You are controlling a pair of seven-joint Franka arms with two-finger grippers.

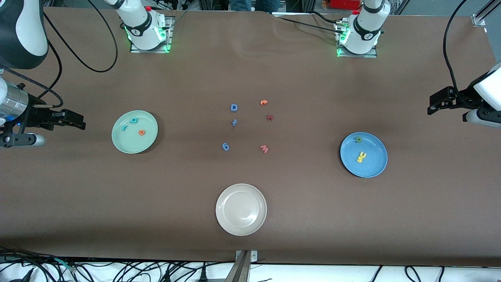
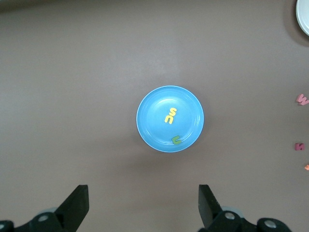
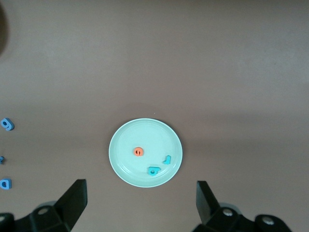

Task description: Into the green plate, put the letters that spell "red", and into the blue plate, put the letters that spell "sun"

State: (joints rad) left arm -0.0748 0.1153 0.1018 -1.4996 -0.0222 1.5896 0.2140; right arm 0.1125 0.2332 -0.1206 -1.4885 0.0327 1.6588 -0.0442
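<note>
The green plate (image 1: 131,144) (image 3: 126,144) lies toward the right arm's end of the table. In it are a teal "r" (image 1: 124,127) (image 3: 167,159), a teal "d" (image 1: 134,120) (image 3: 154,170) and an orange "e" (image 1: 141,132) (image 3: 138,152). Toward the left arm's end, the blue plate (image 1: 372,167) (image 2: 153,105) holds a green "u" (image 1: 358,139) (image 2: 176,140), a yellow "s" (image 2: 173,112) and a yellow "n" (image 2: 168,119). My right gripper (image 1: 82,121) (image 3: 141,186) hangs open and empty over bare table beside the green plate. Beside the blue plate, my left gripper (image 1: 430,105) (image 2: 143,191) is open over bare table, holding nothing.
A beige-white plate (image 1: 224,196) sits nearest the front camera, mid-table. Loose letters lie in the middle: a blue "D" (image 1: 234,107), a small blue piece (image 1: 234,122), a blue looped letter (image 1: 225,147), an orange hooked one (image 1: 264,102), a dark red one (image 1: 269,117), a pink "w" (image 1: 264,149).
</note>
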